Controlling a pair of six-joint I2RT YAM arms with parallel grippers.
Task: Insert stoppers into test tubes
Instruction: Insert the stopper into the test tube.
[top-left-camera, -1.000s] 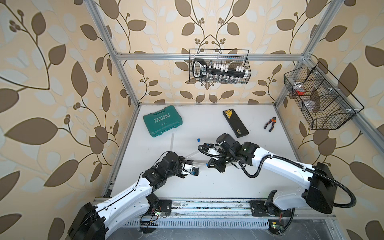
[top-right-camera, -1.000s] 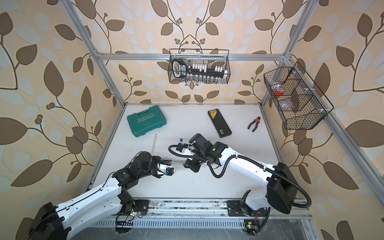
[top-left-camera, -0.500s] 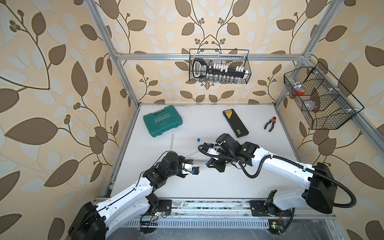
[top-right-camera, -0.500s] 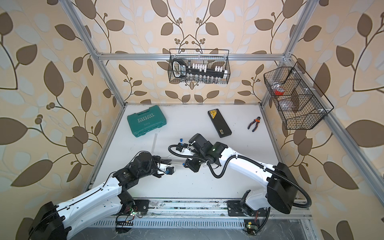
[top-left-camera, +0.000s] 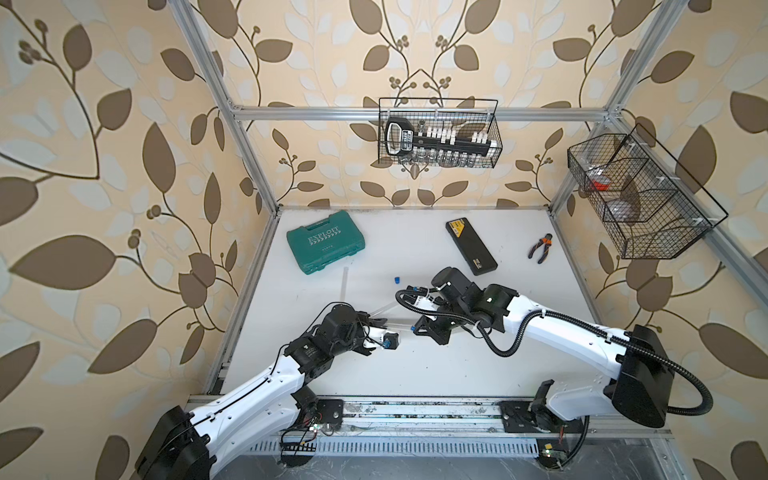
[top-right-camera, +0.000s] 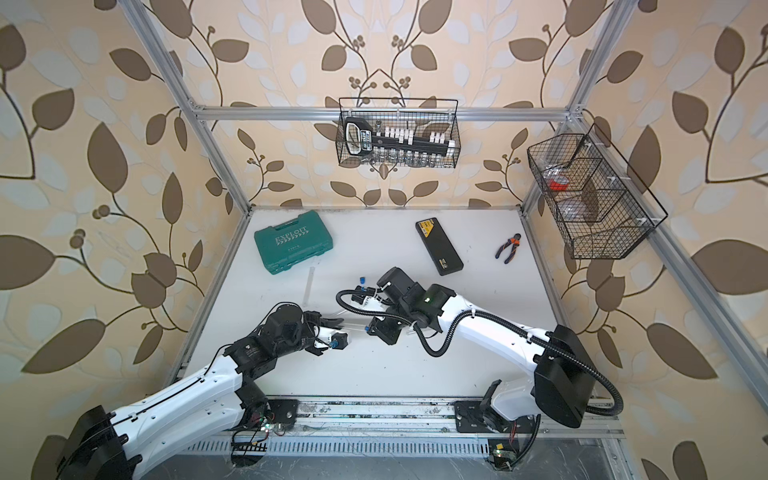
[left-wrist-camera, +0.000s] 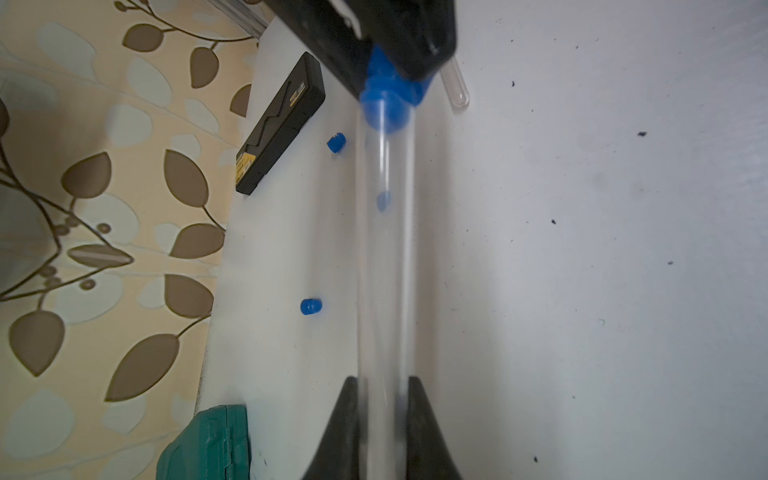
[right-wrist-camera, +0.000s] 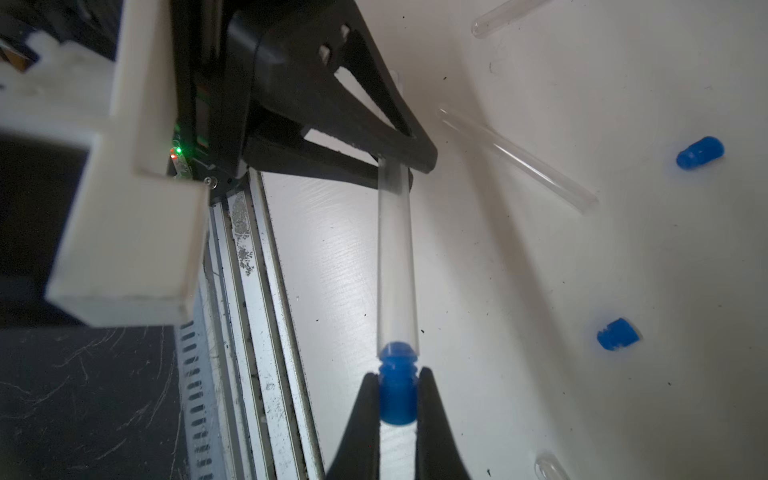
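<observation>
In a top view the left end effector (top-left-camera: 376, 321) is seen closed narrow on a tube (top-left-camera: 397, 323), held level above the counter (top-left-camera: 415, 374); the right end effector (top-left-camera: 417, 328) is pinched on a stopper (top-left-camera: 414, 328) at the tube's mouth; two more tubes (top-left-camera: 344, 282) (top-left-camera: 382, 308) and one loose stopper (top-left-camera: 397, 280) are counted on the counter.

In the left wrist view the tube (left-wrist-camera: 384, 270) is shown gripped near one end; a push along it could slide it back through the jaws or lever it askew; two loose stoppers (left-wrist-camera: 336, 143) (left-wrist-camera: 311, 306) and one other tube end (left-wrist-camera: 455, 87) are counted; a blue smudge (left-wrist-camera: 383, 201) behind the tube cannot be identified.

In the right wrist view only the stopper's (right-wrist-camera: 398, 395) nose is seated; pressed off-axis, it could be jammed or squeezed out of the pinch, or the tube wall could be cracked; four tubes are counted: the held one, one lying (right-wrist-camera: 519, 158) and two ends partly seen (right-wrist-camera: 490, 20) (right-wrist-camera: 548, 465); three stoppers are counted, two of them loose (right-wrist-camera: 700, 153) (right-wrist-camera: 617, 334).
</observation>
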